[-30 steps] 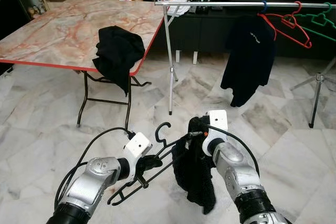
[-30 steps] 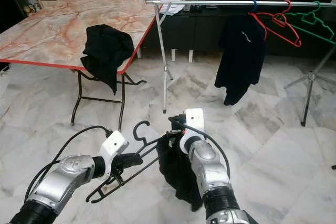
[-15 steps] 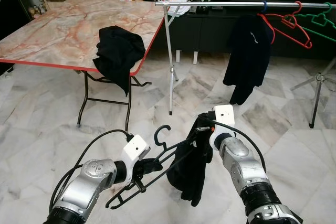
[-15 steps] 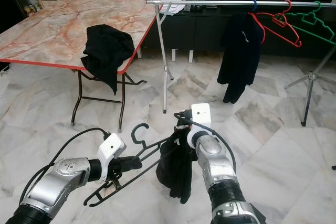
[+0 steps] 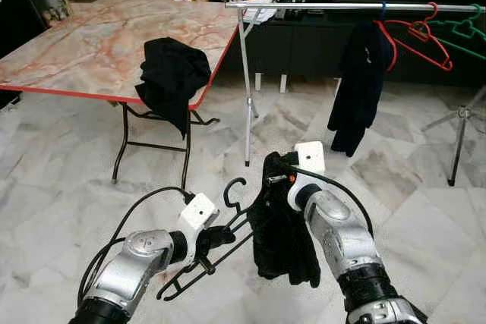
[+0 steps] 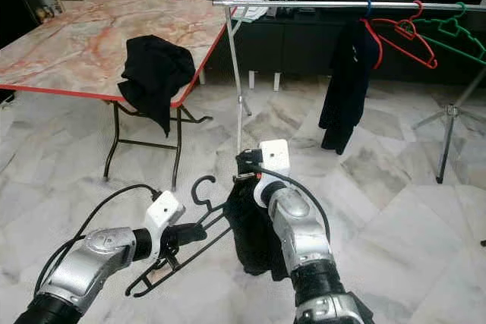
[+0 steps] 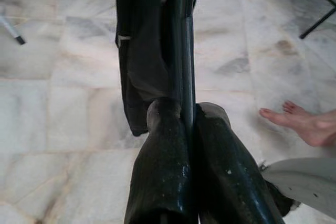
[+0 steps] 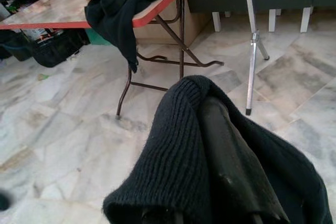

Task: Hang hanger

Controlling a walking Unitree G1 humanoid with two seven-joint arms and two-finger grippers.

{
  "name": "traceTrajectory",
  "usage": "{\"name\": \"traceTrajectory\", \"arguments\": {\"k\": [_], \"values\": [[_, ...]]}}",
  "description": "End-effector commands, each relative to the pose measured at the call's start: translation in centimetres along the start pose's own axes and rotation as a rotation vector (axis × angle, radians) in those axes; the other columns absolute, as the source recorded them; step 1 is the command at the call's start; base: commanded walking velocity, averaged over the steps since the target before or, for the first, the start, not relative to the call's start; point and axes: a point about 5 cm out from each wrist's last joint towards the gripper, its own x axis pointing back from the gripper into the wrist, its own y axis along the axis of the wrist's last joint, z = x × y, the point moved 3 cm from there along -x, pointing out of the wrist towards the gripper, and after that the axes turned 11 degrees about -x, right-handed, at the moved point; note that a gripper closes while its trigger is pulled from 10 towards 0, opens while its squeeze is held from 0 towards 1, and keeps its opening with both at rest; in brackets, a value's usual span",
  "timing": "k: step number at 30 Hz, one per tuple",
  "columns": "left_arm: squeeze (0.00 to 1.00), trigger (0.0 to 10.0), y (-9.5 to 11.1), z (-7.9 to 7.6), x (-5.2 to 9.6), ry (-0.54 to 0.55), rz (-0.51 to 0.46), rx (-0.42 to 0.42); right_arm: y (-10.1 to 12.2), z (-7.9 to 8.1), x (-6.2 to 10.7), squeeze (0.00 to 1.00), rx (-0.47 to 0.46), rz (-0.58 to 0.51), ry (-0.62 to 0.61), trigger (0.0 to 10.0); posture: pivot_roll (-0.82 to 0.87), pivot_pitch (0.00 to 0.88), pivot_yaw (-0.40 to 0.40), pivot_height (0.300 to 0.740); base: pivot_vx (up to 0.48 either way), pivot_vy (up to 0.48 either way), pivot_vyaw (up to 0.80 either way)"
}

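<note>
A black wire hanger [image 5: 228, 227] is held low over the floor, hook up, with my left gripper [image 5: 215, 235] shut on its upper bar; the left wrist view has both fingers [image 7: 210, 171] pinched on the bar. My right gripper [image 5: 273, 176] is shut on a black knitted garment [image 5: 282, 237] that hangs beside the hanger's right end; in the right wrist view the knit [image 8: 178, 140] drapes over the fingers [image 8: 226, 166]. A silver clothes rail [image 5: 342, 6] stands ahead, carrying a black top [image 5: 357, 85] plus red [image 5: 418, 36] and green [image 5: 463, 29] hangers.
A marble-top folding table [image 5: 83, 43] with a red edge stands ahead on the left, another black garment [image 5: 171, 77] draped over its corner. A tripod leg [image 5: 458, 130] is at the far right. A person's bare foot [image 7: 307, 124] is on the floor near my left arm.
My right gripper has moved left and slightly up with the garment, closer to the hanger's hook. The left gripper has kept hold of the hanger in much the same place.
</note>
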Motion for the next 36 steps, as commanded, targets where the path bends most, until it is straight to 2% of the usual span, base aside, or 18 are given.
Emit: {"name": "traceTrajectory", "arguments": {"k": [1, 7, 9, 10, 11, 13, 16, 17, 19, 22, 23, 25, 26, 27, 29, 32, 35, 36], "values": [[0.00, 10.0, -0.3, 0.6, 0.0, 0.031, 0.030, -0.011, 0.7, 1.4, -0.1, 0.00, -0.010, -0.027, 0.041, 10.0, 0.10, 0.096, 0.061, 0.740, 0.000, 0.000, 0.00], [0.00, 10.0, -0.5, 0.8, -0.2, 0.056, 0.043, -0.005, 0.5, 2.1, 0.2, 0.00, -0.030, -0.019, 0.064, 10.0, 0.10, 0.099, 0.062, 0.740, 0.000, 0.000, 0.00], [0.00, 10.0, -0.1, 0.4, 0.0, 0.016, 0.016, -0.017, -0.3, 0.3, 0.4, 0.00, 0.050, 0.010, 0.001, 10.0, 0.10, 0.102, 0.060, 0.740, 0.000, 0.000, 0.00], [0.00, 10.0, -0.1, 0.4, 0.0, 0.016, 0.016, -0.017, -0.3, 0.3, 0.4, 0.00, 0.050, 0.010, 0.001, 10.0, 0.10, 0.102, 0.060, 0.740, 0.000, 0.000, 0.00], [0.00, 10.0, -0.1, 0.7, 0.1, 0.036, 0.013, -0.026, -1.1, -1.3, 0.5, 0.00, 0.134, 0.058, -0.056, 10.0, 0.11, 0.104, 0.058, 0.740, 0.000, 0.000, 0.00], [0.00, 10.0, -0.1, 1.1, 0.2, 0.065, 0.009, -0.031, -1.3, -1.6, 0.7, 0.00, 0.149, 0.074, -0.052, 10.0, 0.11, 0.104, 0.058, 0.740, 0.000, 0.000, 0.00], [0.00, 10.0, 0.2, 1.6, 0.3, 0.101, -0.008, -0.024, -0.6, -0.3, 1.0, 0.00, 0.135, 0.059, 0.043, 10.0, 0.10, 0.108, 0.057, 0.740, 0.000, 0.000, 0.00], [0.00, 10.0, 0.5, 1.9, 0.2, 0.120, -0.024, -0.020, 0.3, 1.5, 1.3, 0.00, 0.103, 0.020, 0.166, 10.0, 0.10, 0.111, 0.060, 0.740, 0.000, 0.000, 0.00], [0.00, 10.0, 0.7, 2.1, 0.1, 0.134, -0.028, -0.022, 1.0, 2.7, 1.7, 0.00, 0.090, -0.003, 0.244, 10.0, 0.10, 0.111, 0.061, 0.740, 0.000, 0.000, 0.00], [0.00, 10.0, 0.8, 2.2, 0.0, 0.138, -0.031, -0.026, 1.0, 3.1, 1.9, 0.00, 0.136, -0.002, 0.279, 10.0, 0.10, 0.111, 0.063, 0.740, 0.000, 0.000, 0.00], [0.00, 10.0, 0.9, 2.3, 0.0, 0.147, -0.042, -0.025, 0.6, 2.8, 1.8, 0.00, 0.183, 0.006, 0.260, 10.0, 0.10, 0.111, 0.063, 0.740, 0.000, 0.000, 0.00], [0.00, 10.0, 1.0, 2.4, -0.1, 0.152, -0.046, -0.025, 0.5, 2.4, 1.7, 0.00, 0.191, 0.011, 0.239, 10.0, 0.10, 0.111, 0.063, 0.740, 0.000, 0.000, 0.00], [0.00, 10.0, 1.2, 2.5, 0.0, 0.163, -0.057, -0.025, -0.6, -0.1, 1.3, 0.00, 0.183, 0.068, 0.078, 10.0, 0.10, 0.111, 0.062, 0.740, 0.000, 0.000, 0.00], [0.00, 10.0, 1.2, 2.5, 0.0, 0.163, -0.057, -0.025, -0.6, -0.1, 1.3, 0.00, 0.183, 0.068, 0.078, 10.0, 0.10, 0.111, 0.062, 0.740, 0.000, 0.000, 0.00], [0.00, 10.0, 1.6, 2.5, 0.1, 0.157, -0.079, -0.019, -2.2, -2.8, 1.5, 0.00, 0.262, 0.138, -0.066, 10.0, 0.10, 0.111, 0.061, 0.740, 0.000, 0.000, 0.00], [0.00, 10.0, 1.6, 2.4, 0.2, 0.149, -0.085, -0.017, -2.7, -3.2, 1.7, 0.00, 0.277, 0.160, -0.078, 10.0, 0.11, 0.113, 0.061, 0.740, 0.000, 0.000, 0.00], [0.00, 10.0, 1.5, 2.4, 0.3, 0.151, -0.082, -0.019, -3.2, -2.2, 1.9, 0.00, 0.255, 0.169, 0.007, 10.0, 0.11, 0.115, 0.062, 0.740, 0.000, 0.000, 0.00], [0.00, 10.0, 1.4, 2.5, 0.3, 0.152, -0.080, -0.018, -2.8, -1.3, 2.0, 0.00, 0.218, 0.147, 0.070, 10.0, 0.11, 0.116, 0.062, 0.740, 0.000, 0.000, 0.00]]}}
